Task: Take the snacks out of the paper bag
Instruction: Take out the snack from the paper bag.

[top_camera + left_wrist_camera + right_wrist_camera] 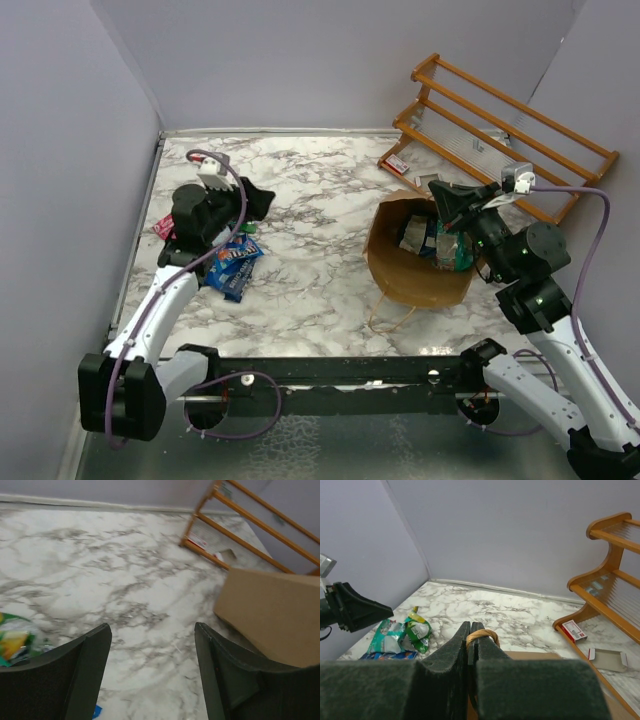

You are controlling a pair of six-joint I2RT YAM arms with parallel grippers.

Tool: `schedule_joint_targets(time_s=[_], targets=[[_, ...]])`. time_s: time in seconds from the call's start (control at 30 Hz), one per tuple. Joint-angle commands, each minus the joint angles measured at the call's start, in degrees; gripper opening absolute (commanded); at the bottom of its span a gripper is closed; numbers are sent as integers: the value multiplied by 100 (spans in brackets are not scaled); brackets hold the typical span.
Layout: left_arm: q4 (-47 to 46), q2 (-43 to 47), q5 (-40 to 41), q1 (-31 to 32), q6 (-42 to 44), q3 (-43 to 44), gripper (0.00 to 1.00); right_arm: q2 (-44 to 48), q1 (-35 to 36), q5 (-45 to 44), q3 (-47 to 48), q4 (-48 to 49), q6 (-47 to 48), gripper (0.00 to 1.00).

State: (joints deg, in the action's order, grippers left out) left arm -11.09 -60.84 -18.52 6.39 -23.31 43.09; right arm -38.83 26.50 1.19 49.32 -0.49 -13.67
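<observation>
The brown paper bag (412, 272) lies on the marble at centre right with its mouth open, and several snacks (436, 243) show inside. My right gripper (438, 191) is at the bag's upper rim, shut on a twisted-paper handle (483, 636) that loops over the closed fingertips of this gripper (471, 628). At the left, blue packets (235, 262), a green one (416, 632) and a red-pink one (163, 229) lie on the table. My left gripper (258, 200) hovers over that pile, open. In its own view the left gripper (152, 630) has only bare marble between its fingers, with a green-yellow packet (15, 644) at its left.
A wooden slatted rack (500, 125) leans at the back right, close behind the bag. A small red-and-white box (574, 630) and a flat white carton (607, 659) lie at its foot. Purple walls close the left and back sides. The bag's second handle (392, 320) lies toward the near edge.
</observation>
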Motion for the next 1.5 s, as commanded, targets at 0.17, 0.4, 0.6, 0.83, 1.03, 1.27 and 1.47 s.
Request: schedule_joint_targets(time_s=[0.17, 0.4, 0.6, 0.83, 1.03, 1.27, 1.47], targets=[[-1397, 733, 88, 2605, -175, -320, 80, -51, 13, 23, 180, -83, -10, 2], [-3440, 776, 2101, 4952, 81, -1335, 75, -20, 13, 273, 62, -39, 20, 2], [-3278, 169, 2852, 6553, 1572, -872, 74, -112, 13, 2200, 12, 217, 313, 2], [-3223, -1171, 3124, 7140, 2327, -431, 69, -269, 13, 3937, -84, 575, 116, 2], [-3646, -2328, 4028, 7157, 2795, -107, 56, -270, 13, 3629, 38, 388, 241, 2], [-3478, -3577, 4931, 7045, 2852, 767, 41, -201, 13, 3517, 25, 409, 275, 2], [-3598, -4701, 5131, 6718, 3003, 1257, 30, -131, 13, 3420, 77, 385, 276, 2]])
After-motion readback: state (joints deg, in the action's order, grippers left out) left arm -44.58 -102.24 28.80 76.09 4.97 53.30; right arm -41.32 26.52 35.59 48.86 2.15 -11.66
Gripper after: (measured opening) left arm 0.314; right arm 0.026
